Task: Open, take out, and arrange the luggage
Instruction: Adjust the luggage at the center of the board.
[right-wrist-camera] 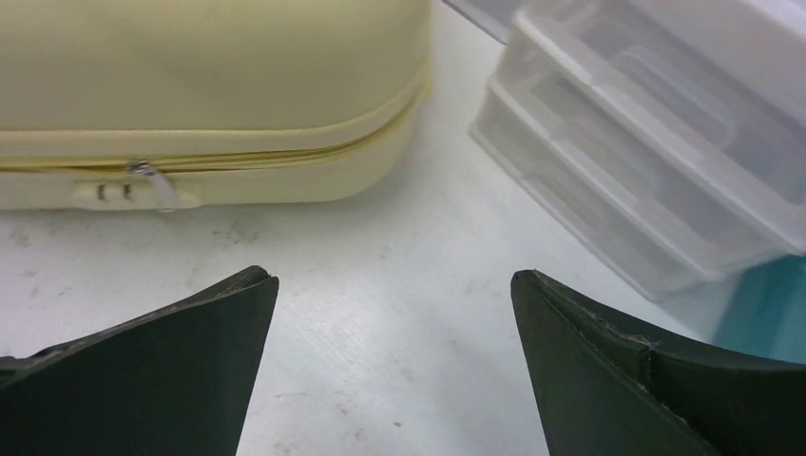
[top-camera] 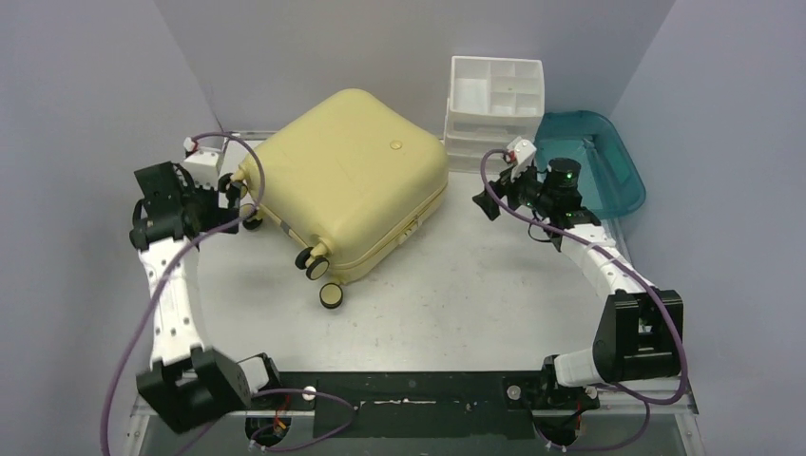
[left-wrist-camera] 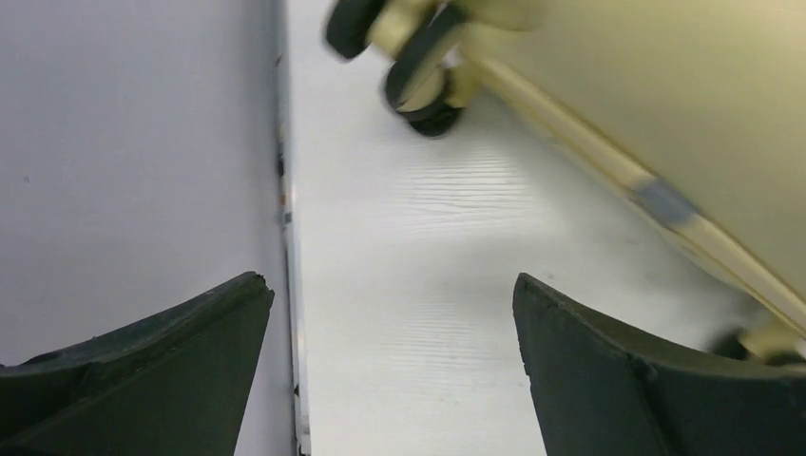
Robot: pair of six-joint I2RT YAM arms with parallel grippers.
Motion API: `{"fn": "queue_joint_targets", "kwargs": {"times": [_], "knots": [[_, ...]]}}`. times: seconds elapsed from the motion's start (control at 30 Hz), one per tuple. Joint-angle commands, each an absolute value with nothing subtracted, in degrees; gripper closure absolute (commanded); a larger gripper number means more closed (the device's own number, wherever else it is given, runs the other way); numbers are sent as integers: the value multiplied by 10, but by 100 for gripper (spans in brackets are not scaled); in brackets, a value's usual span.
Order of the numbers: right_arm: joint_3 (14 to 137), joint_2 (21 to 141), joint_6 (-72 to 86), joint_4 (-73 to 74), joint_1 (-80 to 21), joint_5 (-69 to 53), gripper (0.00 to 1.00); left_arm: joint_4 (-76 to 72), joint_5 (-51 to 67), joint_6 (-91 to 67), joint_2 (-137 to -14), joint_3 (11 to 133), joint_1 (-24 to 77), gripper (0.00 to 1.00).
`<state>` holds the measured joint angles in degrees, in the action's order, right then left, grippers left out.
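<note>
Opening not started: suitcase (top-camera: 347,180) lies zipped shut at the bench's (top-camera: 456,285) back-left, left pincer (left-wrist-camera: 390,285) and right pincer (right-wrist-camera: 394,275) both released and empty; next I reckon the right must pinch the zip pull (right-wrist-camera: 143,176).

One luggage (top-camera: 352,176) lies toward the back-left of the worktop (top-camera: 456,285). One white drawer organizer (top-camera: 494,109) stands at its back edge and one teal tray (top-camera: 599,161) at its back-right corner. There are two tools, the left tool (left-wrist-camera: 392,290) and the right tool (right-wrist-camera: 394,280), and the luggage seems to show four wheel sets, though an arm partly hides that end.
</note>
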<state>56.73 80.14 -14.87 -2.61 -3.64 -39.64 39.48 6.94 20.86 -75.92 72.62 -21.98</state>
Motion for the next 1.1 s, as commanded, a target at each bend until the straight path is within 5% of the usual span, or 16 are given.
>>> {"fn": "queue_joint_targets", "kwargs": {"times": [0.0, 0.17, 0.57, 1.07], "knots": [[520, 814, -151, -119, -77, -486, 1, 485, 272, 298, -565, 698, -166, 3], [501, 855, -128, -163, -102, -492, 3, 558, 330, 299, -464, 688, -67, 3], [508, 875, -165, -131, -89, -493, 3, 623, 330, 305, -530, 683, 28, 3], [518, 905, -181, -117, -89, -501, 4, 464, 22, 183, -607, 588, 272, 3]]}}
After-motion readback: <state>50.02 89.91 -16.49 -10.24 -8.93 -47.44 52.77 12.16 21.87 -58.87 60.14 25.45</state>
